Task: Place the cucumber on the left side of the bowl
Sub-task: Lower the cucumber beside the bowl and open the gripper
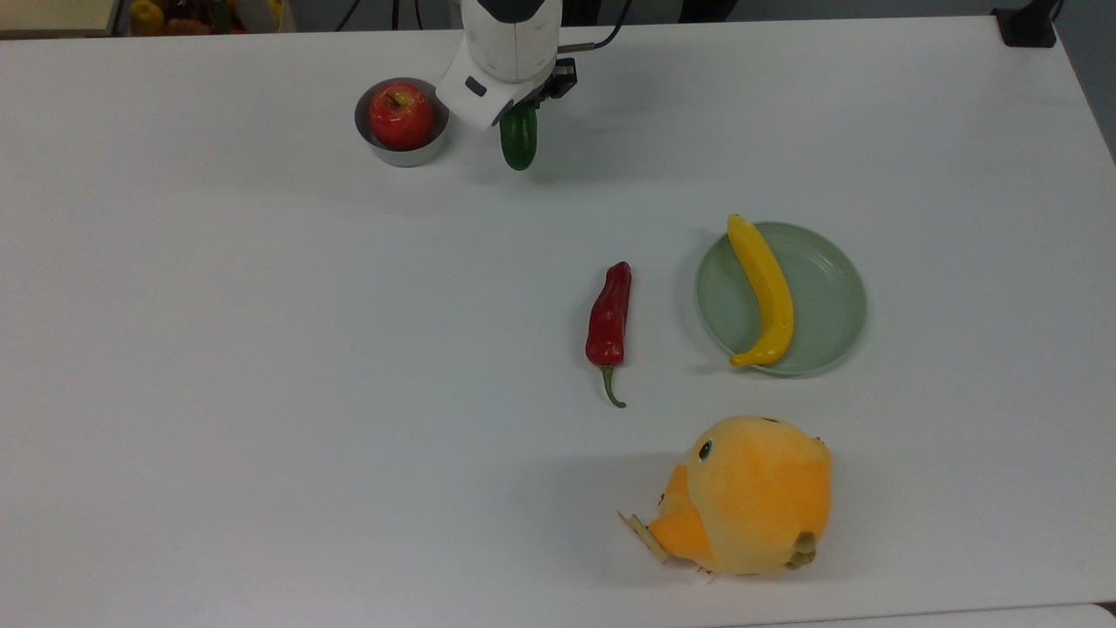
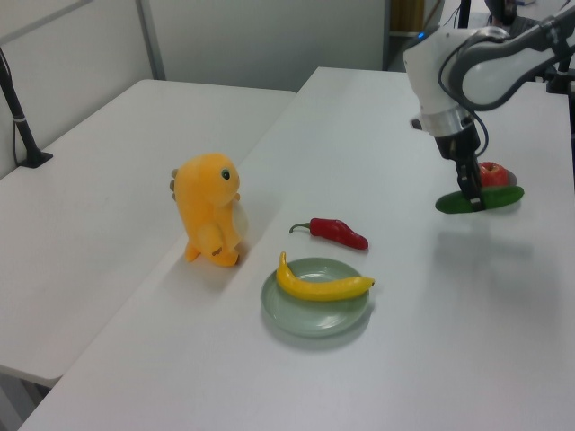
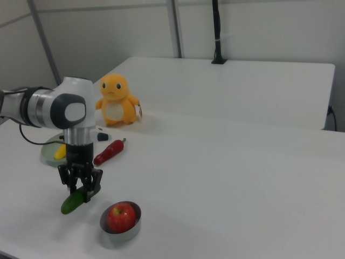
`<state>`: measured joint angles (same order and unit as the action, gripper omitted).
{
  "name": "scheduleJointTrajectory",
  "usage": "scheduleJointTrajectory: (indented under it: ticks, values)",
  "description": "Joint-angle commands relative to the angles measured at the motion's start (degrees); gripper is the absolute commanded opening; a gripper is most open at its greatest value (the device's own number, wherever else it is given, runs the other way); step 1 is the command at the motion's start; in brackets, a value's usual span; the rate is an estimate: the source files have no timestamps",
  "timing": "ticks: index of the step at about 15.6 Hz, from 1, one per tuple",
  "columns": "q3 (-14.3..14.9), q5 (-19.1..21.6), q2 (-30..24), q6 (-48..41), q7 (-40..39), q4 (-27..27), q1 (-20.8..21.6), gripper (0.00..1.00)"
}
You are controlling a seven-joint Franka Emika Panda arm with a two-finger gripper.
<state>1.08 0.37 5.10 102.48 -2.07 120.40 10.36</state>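
1. To the top view's left of your fingers [image 1: 521, 112] sits the bowl [image 1: 401, 123] with the apple [image 1: 401, 114] in it, close by. Swing that way too low and the cucumber [image 1: 519, 145] or the wrist could clip the rim and shove the bowl.
2. Your fingers are closed on the cucumber near its middle, holding it clear of the tabletop [image 1: 261, 349], its shadow apart below. It hangs tilted in the right view, one end lower. I'd judge the smooth skin could let it pivot or slip if you move sharply.
3. Released from this height, the round body would likely roll, perhaps into the bowl. Lower it until it nearly touches before opening.
4. "Left" depends on the view: the cucumber is on the top view's right of the bowl and the right view's left. Settle which side is meant, or you may set it on the wrong one.
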Motion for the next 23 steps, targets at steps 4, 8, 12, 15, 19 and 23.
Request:
scheduleJointTrajectory:
  ticks: [4,8,12,15,19,23]
  values:
    - [-0.12,-0.9,-1.76,8.26,-0.22,6.08,-1.66,0.24]
    - [-0.12,-2.22,-1.58,8.26,-0.22,6.08,-2.1,0.27]
    - [-0.12,-2.22,-1.32,8.17,-0.22,5.99,-2.45,0.57]
    - [-0.12,-2.22,-1.32,8.08,-0.22,5.9,-2.54,0.75]
    - [-0.12,-2.22,-1.41,8.0,-0.22,5.55,-2.54,0.82]
    - [-0.2,-2.13,-2.02,7.29,0.04,4.76,-2.28,0.9]
